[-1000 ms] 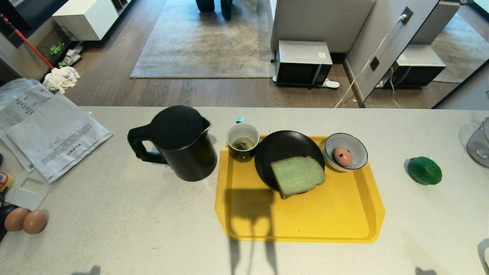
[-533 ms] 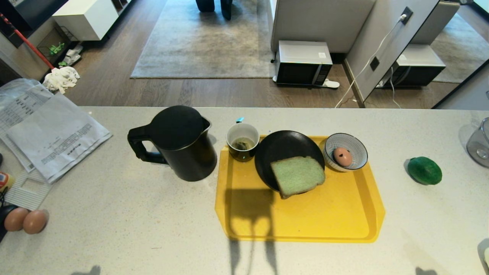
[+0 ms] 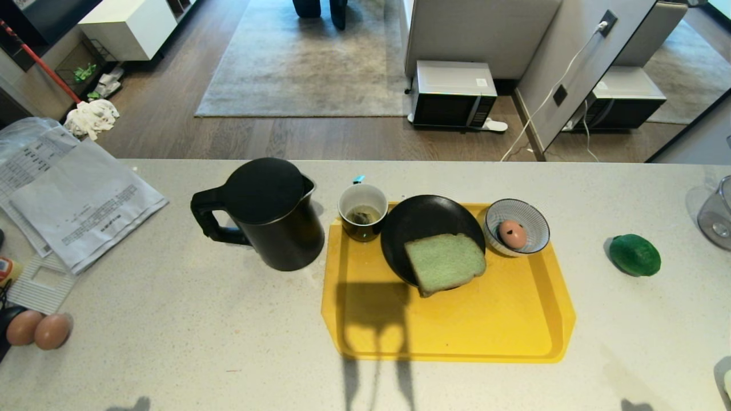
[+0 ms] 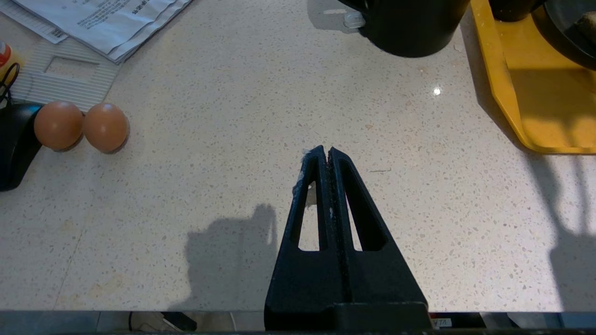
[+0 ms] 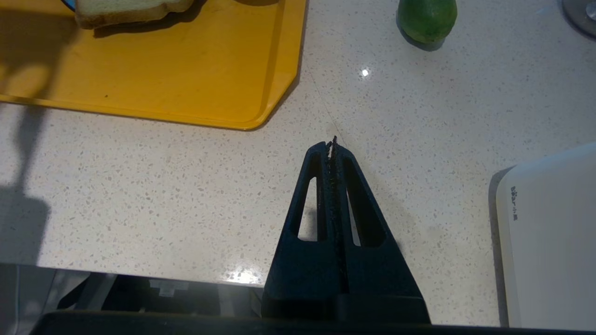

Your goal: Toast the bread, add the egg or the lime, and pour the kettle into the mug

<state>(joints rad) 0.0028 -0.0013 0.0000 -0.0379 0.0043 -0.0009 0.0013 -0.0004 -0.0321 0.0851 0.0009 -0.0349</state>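
The yellow tray sits at the centre of the head view on the speckled counter. On its upper part, from left to right, stand the mug at the tray's upper-left corner, a black plate and a striped bowl. The bread lies on the plate's lower right, overhanging its rim toward the tray floor. The egg rests inside the bowl. The kettle stands upright on the counter just left of the tray, close beside the mug, handle pointing to frame left. The lime lies alone on the counter at right, apart from the tray. Papers cover the upper-left counter; two brown eggs sit together at the lower-left edge; a white appliance shows in the right wrist view. The tray's lower half and the counter below it are bare. The left gripper hangs over bare counter near the tray's left rim, fingers pressed together, holding nothing. The right gripper hangs over counter off the tray's right corner, fingers likewise together and empty
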